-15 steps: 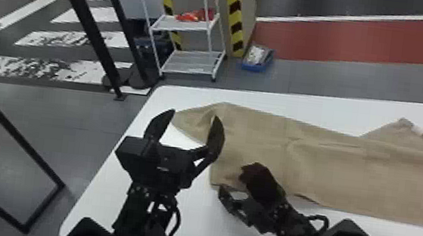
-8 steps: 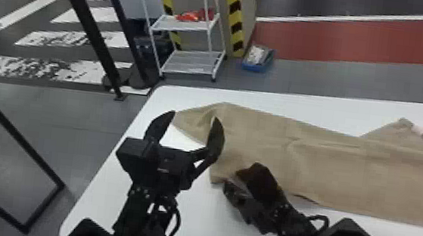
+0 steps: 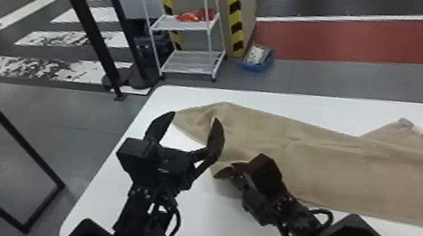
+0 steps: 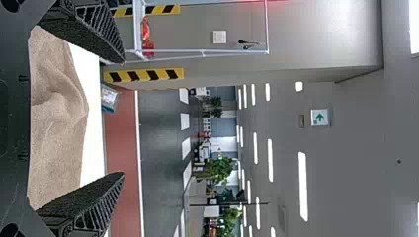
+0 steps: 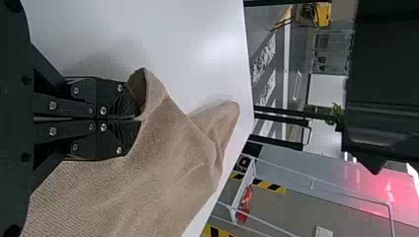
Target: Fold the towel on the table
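Right now, my left gripper (image 3: pixel 195 115) is hanging at the left end of the towel (image 3: pixel 322 170), its two fingers (image 4: pixel 94 197) standing wide apart and holding nothing. Between them, in the left wrist view, part of the brown cloth is showing, rumpled into soft folds.

My right gripper (image 3: pixel 224 169) is working in close, to the right of the left one and nearer to me, at the towel's near edge. In the right wrist view, this gripper (image 5: pixel 137 118) is keeping its fingers narrow, pinching a bit of that edge, and the cloth is curling up in a small loop beside the fingertips. Past that grip, a rounded corner of the towel is reaching outward over the bench (image 3: pixel 232 228).

From my right gripper, the towel is stretching in a long band away to the right, lying mostly on the white top, with light creases running through it. On its far side, well to the right of both grippers, a pointed flap is sticking out.

Beyond the bench, ahead of my left gripper, a white rack (image 3: pixel 190 65) is standing on the floor, and a blue bin (image 3: pixel 256 67) is sitting near it.
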Controlling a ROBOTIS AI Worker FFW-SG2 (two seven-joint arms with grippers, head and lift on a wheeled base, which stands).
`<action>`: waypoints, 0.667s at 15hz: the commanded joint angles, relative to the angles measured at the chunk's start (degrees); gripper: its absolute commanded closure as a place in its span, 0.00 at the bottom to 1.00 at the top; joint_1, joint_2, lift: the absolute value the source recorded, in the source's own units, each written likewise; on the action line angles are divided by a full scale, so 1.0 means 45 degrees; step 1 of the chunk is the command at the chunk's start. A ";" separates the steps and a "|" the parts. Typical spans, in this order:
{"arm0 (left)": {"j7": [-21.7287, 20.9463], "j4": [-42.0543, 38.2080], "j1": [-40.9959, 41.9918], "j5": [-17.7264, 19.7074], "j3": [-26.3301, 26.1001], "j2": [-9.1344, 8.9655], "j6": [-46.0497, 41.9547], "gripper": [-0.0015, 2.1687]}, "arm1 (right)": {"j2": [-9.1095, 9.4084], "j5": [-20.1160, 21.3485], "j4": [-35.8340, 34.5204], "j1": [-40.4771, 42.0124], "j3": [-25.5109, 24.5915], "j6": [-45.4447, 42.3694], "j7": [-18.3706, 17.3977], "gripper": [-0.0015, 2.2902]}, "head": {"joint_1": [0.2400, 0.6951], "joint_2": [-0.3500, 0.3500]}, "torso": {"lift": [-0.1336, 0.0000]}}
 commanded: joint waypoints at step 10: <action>-0.0019 0.0056 -0.0019 -0.0058 -0.0058 0.0000 0.0034 0.04 | 0.0051 -0.1136 -0.1319 0.1238 -0.4199 -0.1077 -0.2320 0.58 | 1.00 0.95 | 0.04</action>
